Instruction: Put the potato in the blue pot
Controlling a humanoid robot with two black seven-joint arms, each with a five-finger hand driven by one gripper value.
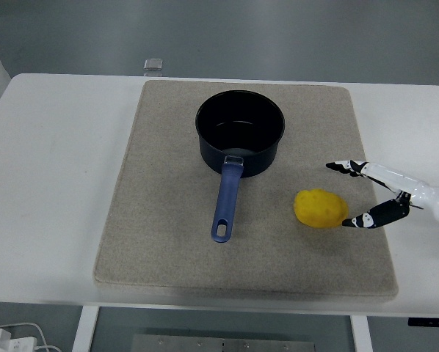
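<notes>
The right hand (385, 194) reaches in from the right edge, low over the right border of the mat (161, 242), with its fingers spread and holding nothing. The long fingers (352, 168) point left toward the middle of the mat, and the thumb, lower in the picture, points the same way, so that an open gap faces the potato (321, 208). The hand is turned on its edge rather than flat, its thumb side up. The thumb tip sits just beside the potato's right end, touching it or nearly so; which one cannot be told. The upper fingertips are clear of it, above and to its right. The potato lies on the mat, right of centre and toward the near side, well apart from the blue pot (240, 132). The pot stands upright on the far half of the mat, open side up, its blue handle (226, 205) pointing toward the near edge. Bare mat lies between the handle and the potato and all around the potato's near side. White table (58, 183) shows wide to the left of the mat and narrower to the right, under the hand.
</notes>
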